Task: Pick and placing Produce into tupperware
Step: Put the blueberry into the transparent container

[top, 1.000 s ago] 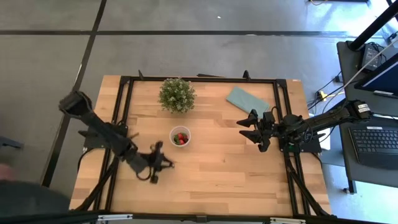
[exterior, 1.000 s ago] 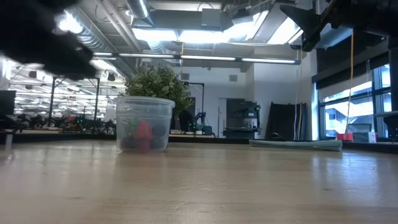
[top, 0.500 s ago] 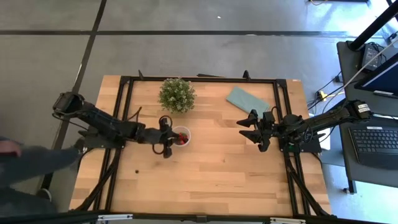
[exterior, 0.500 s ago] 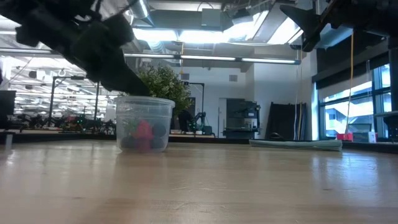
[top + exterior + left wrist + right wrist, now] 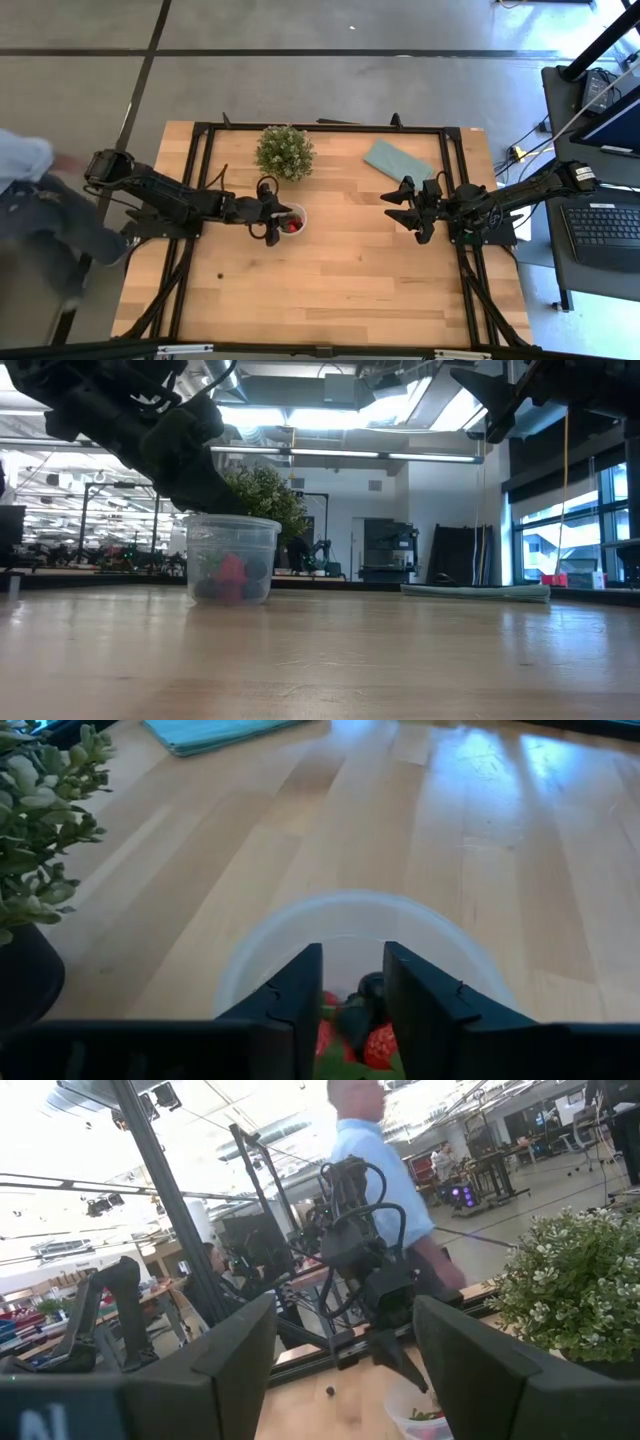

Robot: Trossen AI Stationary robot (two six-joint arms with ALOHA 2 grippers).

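Note:
The tupperware, a small round clear cup [image 5: 296, 209] [image 5: 232, 560], stands upright on the wooden table just in front of the potted plant. Red strawberries [image 5: 380, 1045] and a dark berry [image 5: 372, 985] lie inside it. My left gripper [image 5: 276, 222] [image 5: 352, 995] hovers slanting down over the cup's mouth. Its fingers stand a narrow gap apart, with the berries showing through that gap. One tiny dark berry [image 5: 220, 272] lies on the table's near left. My right gripper [image 5: 403, 205] [image 5: 345, 1370] hangs open above the table's right side with nothing between its fingers.
A bushy potted plant [image 5: 285, 152] stands just behind the cup. A flat teal cloth [image 5: 398, 160] lies at the far right. A person [image 5: 30, 195] moves beside the table's left edge. Bare wood spreads across the near half.
My left gripper has swung from the table's near left, away from the near edge and toward the right, to above the cup's mouth. Most of that move came in the first half second. The person at the left has shifted along the table's edge.

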